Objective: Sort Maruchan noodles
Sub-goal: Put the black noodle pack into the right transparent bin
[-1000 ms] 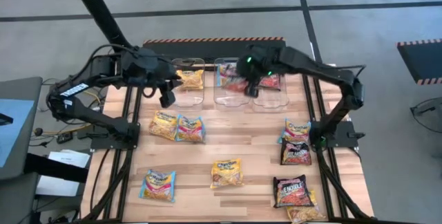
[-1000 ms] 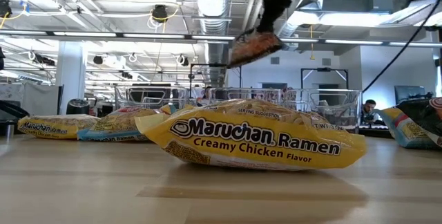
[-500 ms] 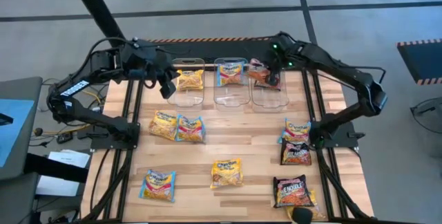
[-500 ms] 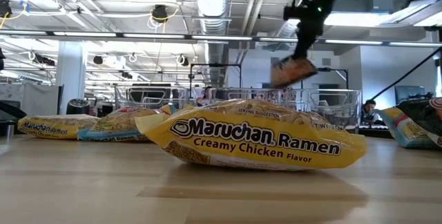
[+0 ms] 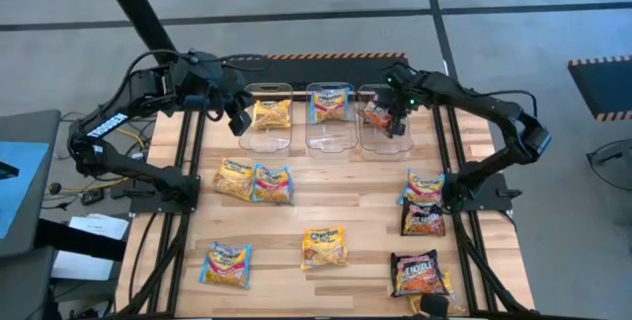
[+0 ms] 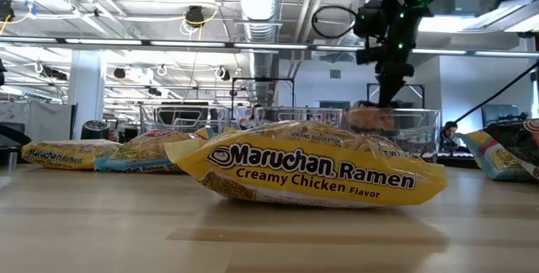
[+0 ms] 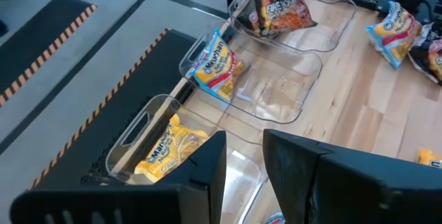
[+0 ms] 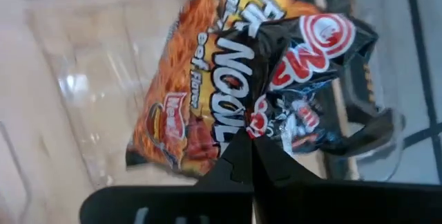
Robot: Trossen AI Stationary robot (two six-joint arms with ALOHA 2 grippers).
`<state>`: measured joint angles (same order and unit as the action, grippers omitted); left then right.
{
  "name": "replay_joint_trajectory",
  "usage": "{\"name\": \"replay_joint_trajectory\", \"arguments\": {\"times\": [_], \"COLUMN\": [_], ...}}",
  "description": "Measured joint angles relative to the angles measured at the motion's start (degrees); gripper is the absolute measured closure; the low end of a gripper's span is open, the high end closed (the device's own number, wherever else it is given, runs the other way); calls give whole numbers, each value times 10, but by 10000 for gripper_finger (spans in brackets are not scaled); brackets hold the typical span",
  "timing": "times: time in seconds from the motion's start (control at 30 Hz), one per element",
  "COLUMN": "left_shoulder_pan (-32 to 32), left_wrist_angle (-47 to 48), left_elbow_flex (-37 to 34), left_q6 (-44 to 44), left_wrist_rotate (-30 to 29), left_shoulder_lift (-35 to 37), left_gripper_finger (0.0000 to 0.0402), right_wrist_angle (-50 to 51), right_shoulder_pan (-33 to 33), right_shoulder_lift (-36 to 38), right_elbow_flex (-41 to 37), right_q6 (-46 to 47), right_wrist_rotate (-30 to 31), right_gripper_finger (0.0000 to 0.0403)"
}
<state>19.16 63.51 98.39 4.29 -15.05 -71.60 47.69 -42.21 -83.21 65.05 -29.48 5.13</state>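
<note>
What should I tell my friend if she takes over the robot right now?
Right pincer: shut on the dark packet, lowered into the right bin, not yet let go.
Left pincer: open and empty, waiting beside the left bin.
Done: one yellow packet in the left bin, one blue packet in the middle bin.
Left: release the dark packet, then sort the loose packets on the table by colour.

three bins at table's back (one packet each) | others scattered in front
</note>
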Motion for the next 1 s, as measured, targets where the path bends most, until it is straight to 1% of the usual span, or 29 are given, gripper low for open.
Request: {"name": "replay_joint_trajectory", "arguments": {"times": [0.2, 0.37, 0.53, 0.73, 0.87, 1.0], "left_shoulder_pan": [0, 0, 0, 0, 0, 0], "left_wrist_angle": [0, 0, 0, 0, 0, 0], "left_elbow_flex": [0, 0, 0, 0, 0, 0], "left_q6": [3, 8, 9, 11, 21, 24], "left_wrist_rotate": [-5, -6, -7, -7, -7, -7], "left_shoulder_lift": [0, 0, 0, 0, 0, 0], "left_gripper_finger": [316, 316, 316, 316, 316, 316], "right_wrist_angle": [-8, -22, -31, -32, -34, -34], "right_shoulder_pan": [-8, -15, -22, -18, -12, -14], "right_shoulder_lift": [-15, 0, 6, 6, 5, -14], "right_elbow_flex": [0, 0, 1, 1, 1, 1], "right_q6": [-12, -8, -38, -61, -82, -82], "right_wrist_rotate": [33, 55, 49, -10, -13, -13], "right_gripper_finger": [399, 399, 399, 399, 399, 399]}}
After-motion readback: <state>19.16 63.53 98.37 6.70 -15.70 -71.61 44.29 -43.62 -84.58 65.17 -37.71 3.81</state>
